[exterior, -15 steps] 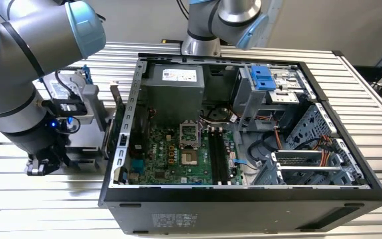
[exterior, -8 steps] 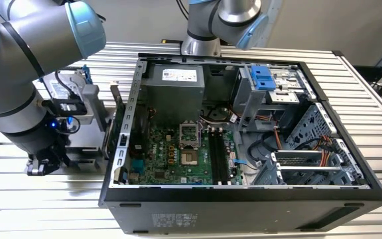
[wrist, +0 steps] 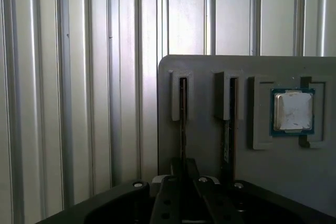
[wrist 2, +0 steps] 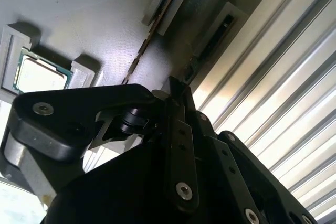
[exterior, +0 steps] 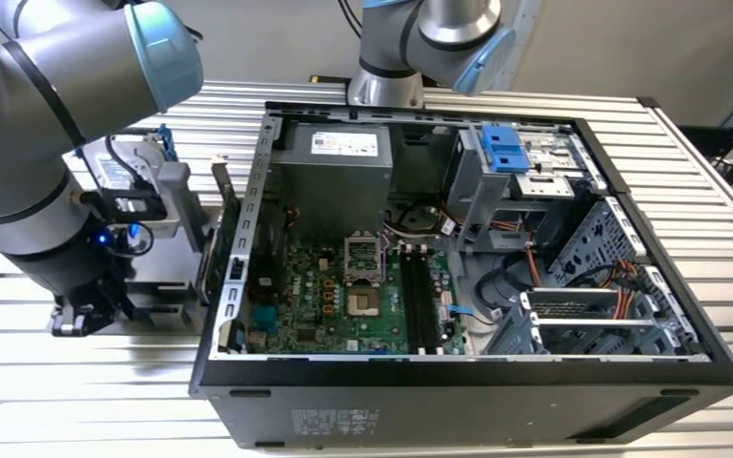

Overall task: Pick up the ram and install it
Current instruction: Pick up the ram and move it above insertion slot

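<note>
my fingers (wrist 2: 175,90) pinched narrow on dark flat ram stick (wrist: 182,124) | stick on edge in grey slotted tray (wrist: 205,145) | silver square chip (wrist: 293,111) well aside of fingers

The arm (exterior: 35,143) is built of thick silver-grey tubes with rounded pale blue caps (exterior: 163,48) at the joints and thin black rings where the sections meet. Its round silver base (exterior: 386,88), at the far side in the exterior view, sits under another blue-capped joint. Towards the wrist it turns black, with a small blue light (exterior: 96,239) glowing and black cables (exterior: 122,157) looped beside a boxy black module (exterior: 135,205). The gripper (wrist 2: 177,95) is matte black, made of flat rounded links and bars joined by pivot pins and dotted with small silver screws (wrist 2: 43,109).
</note>
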